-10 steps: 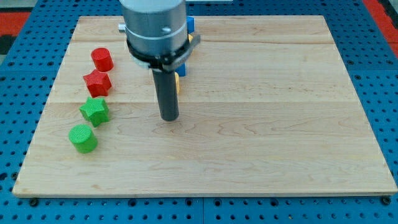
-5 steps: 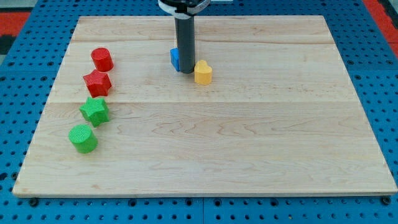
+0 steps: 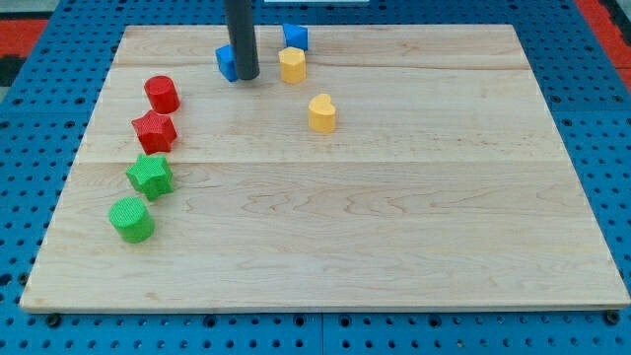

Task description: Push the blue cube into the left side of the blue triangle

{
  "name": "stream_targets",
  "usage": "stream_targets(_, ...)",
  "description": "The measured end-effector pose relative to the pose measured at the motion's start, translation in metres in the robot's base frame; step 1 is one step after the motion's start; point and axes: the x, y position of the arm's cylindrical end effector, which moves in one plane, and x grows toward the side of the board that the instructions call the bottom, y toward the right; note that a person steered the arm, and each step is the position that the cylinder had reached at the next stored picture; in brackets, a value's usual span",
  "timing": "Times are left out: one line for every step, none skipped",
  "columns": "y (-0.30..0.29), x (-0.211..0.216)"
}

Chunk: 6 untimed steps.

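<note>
My tip (image 3: 244, 77) rests on the board near the view's top, left of centre. It touches the right side of a blue block (image 3: 226, 62), which the rod partly hides; I cannot make out its shape. A second blue block (image 3: 294, 36) sits at the board's top edge, up and to the right of the tip, also of unclear shape. A yellow block (image 3: 292, 64) lies between the two, just right of the rod.
A yellow heart-like block (image 3: 321, 113) lies below and right of the tip. Down the view's left side run a red cylinder (image 3: 162, 94), a red star (image 3: 155, 130), a green star (image 3: 150, 176) and a green cylinder (image 3: 131, 219). The wooden board (image 3: 394, 227) lies on a blue pegboard.
My tip has moved up and to the left. The blue block beside it has shifted up and left with it. The far blue block and upper yellow block now show.
</note>
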Motion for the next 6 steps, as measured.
stream_targets(-0.026, -0.012)
stream_targets(-0.062, -0.013)
stream_targets(-0.094, -0.016)
stream_targets(-0.077, -0.041)
stream_targets(-0.021, -0.046)
stream_targets(-0.038, -0.049)
